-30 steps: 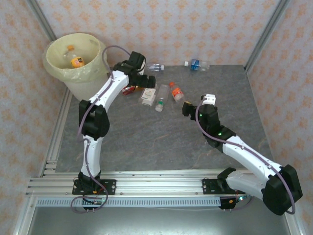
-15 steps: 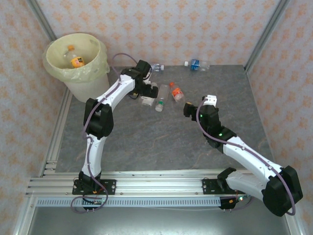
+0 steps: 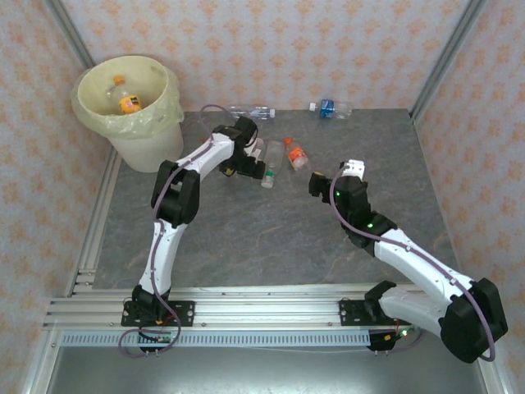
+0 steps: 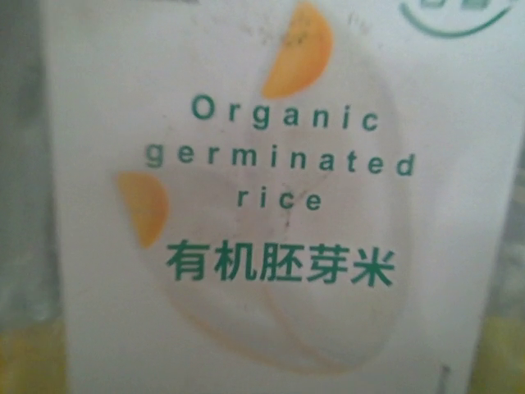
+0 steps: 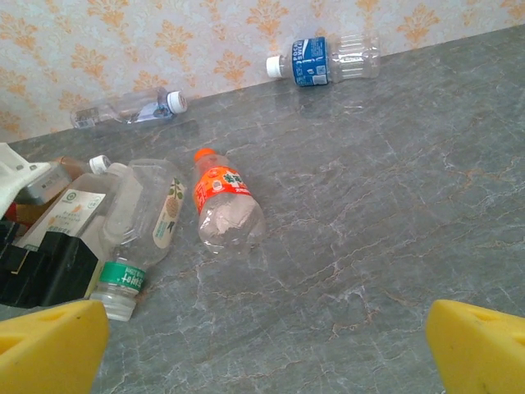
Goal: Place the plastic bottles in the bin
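Sitting right down on the cluster toward the table's far edge, the left gripper (image 3: pixel 248 164) is on the white-label bottle (image 4: pixel 271 197). Its wrist camera is close enough to read "Organic germinated rice" off the label. Its fingers are mostly hidden there; they seem to be spread to either side of the bottle, but I can't tell whether they're pinching it, so no call on a grip.

Over on the right, the right gripper (image 5: pixel 267 349) hangs with its yellow fingers (image 5: pixel 49 345) spread wide, holding nothing, facing the same pile.

On the table (image 3: pixel 271 238), the green-capped bottle (image 5: pixel 148 217) lies just beside the white-label one, with the orange-label bottle (image 5: pixel 221 205) next to it. Along the far edge lie a clear bottle (image 5: pixel 131 108) and a blue-label bottle (image 5: pixel 324 59), well apart. The bin (image 3: pixel 146 139) stands at the far left corner, with a binned bottle (image 3: pixel 127 100) inside, so plenty remains.

Handling, as I judge it: these look empty, so they should be light and thin-walled, denting under a hard squeeze. They are slick and round too, likely to roll or squirt out of a sloppy pinch. The best hold is across the middle of the body, over the label, not at the cap or neck. With neighbours this close, a nudge could send them rolling.
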Action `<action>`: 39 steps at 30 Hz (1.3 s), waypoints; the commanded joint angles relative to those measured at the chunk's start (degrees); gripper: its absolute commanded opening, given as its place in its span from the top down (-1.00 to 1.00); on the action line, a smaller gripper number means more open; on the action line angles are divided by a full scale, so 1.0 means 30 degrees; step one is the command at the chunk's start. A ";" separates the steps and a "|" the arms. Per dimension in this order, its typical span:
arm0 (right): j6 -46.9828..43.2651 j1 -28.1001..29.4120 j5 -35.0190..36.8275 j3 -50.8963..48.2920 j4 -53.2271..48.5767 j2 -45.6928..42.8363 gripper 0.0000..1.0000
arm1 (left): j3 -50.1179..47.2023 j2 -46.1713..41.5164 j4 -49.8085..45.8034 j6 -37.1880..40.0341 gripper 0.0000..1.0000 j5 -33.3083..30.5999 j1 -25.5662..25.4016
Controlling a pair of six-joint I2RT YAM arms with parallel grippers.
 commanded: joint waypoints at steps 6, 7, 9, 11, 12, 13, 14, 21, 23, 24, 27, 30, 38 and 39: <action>0.0404 -0.0141 0.0550 -0.0135 -0.0472 -0.0229 -0.99 | -0.0554 -0.0615 0.0967 0.0912 -0.63 -0.0653 -0.0345; 0.0390 -0.0136 0.0523 -0.0164 -0.0456 -0.0224 -0.98 | -0.0864 -0.0863 0.1193 0.0924 -0.62 -0.0797 -0.0377; 0.0388 -0.0153 0.0525 -0.0165 -0.0398 -0.0194 -0.99 | -0.1420 -0.1328 0.1533 0.0902 -0.60 -0.0948 -0.0369; 0.0347 -0.0187 0.0489 -0.0140 -0.0397 -0.0193 -0.98 | -0.1934 -0.1884 0.1800 0.0888 -0.57 -0.1036 -0.0360; 0.0333 -0.0176 0.0495 -0.0136 -0.0383 -0.0193 -0.98 | -0.2155 -0.2135 0.1910 0.0843 -0.56 -0.1075 -0.0374; 0.0318 -0.0163 0.0496 -0.0136 -0.0361 -0.0164 -0.98 | -0.2403 -0.2441 0.2050 0.0805 -0.54 -0.1081 -0.0375; 0.0319 -0.0190 0.0488 -0.0138 -0.0328 -0.0147 -0.98 | -0.2619 -0.2723 0.2178 0.0771 -0.53 -0.1072 -0.0352; 0.0303 -0.0249 0.0324 -0.0079 -0.0224 0.0084 -0.98 | -0.4004 -0.4813 0.2856 0.0537 -0.41 -0.0920 -0.0407; 0.0315 -0.0249 0.0261 -0.0023 -0.0188 0.0180 -0.99 | -0.4195 -0.5231 0.2850 0.0485 -0.37 -0.0920 -0.0407; 0.0318 -0.0249 0.0206 0.0036 -0.0192 0.0244 -0.98 | -0.4290 -0.5430 0.2834 0.0479 -0.34 -0.0874 -0.0407; 0.0315 -0.0249 0.0076 0.0142 -0.0135 0.0392 -0.98 | -0.4596 -0.6107 0.2890 0.0450 -0.32 -0.0729 -0.0436; 0.0234 -0.0246 -0.0254 0.0152 0.0072 0.0422 -0.98 | -0.5045 -0.6911 0.3225 0.0390 -0.32 -0.0551 -0.0494; -0.1794 -0.0249 -0.5029 -0.0079 0.1955 0.0370 -0.99 | -0.5905 -0.8599 0.4089 -0.0092 -0.29 0.0042 -0.0553; -0.1954 -0.0249 -0.5887 -0.0027 0.2152 0.0420 -0.99 | -0.5977 -0.9291 0.4219 -0.0136 -0.29 0.0087 -0.0552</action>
